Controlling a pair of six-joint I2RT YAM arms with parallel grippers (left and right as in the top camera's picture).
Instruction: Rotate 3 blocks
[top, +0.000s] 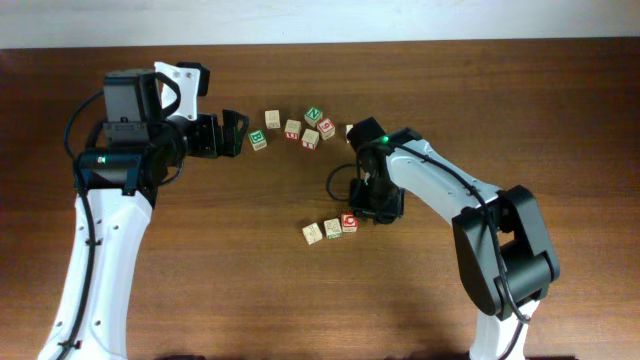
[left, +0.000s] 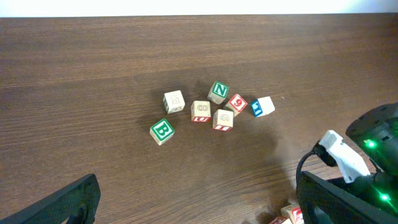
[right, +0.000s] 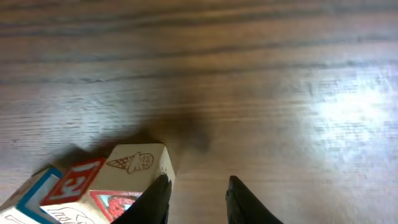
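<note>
The three blocks (top: 332, 228) sit in a short row on the counter (top: 220, 290), well apart from the loose cluster of other cubes (top: 292, 128). The right pincer (right: 194, 196) stands at the row's end, its jaws narrowly parted over bare wood, one finger just beside the ice-cream-printed block (right: 140, 163). The left pincer (top: 222, 135) hangs wide open and empty beside the cluster.
</note>
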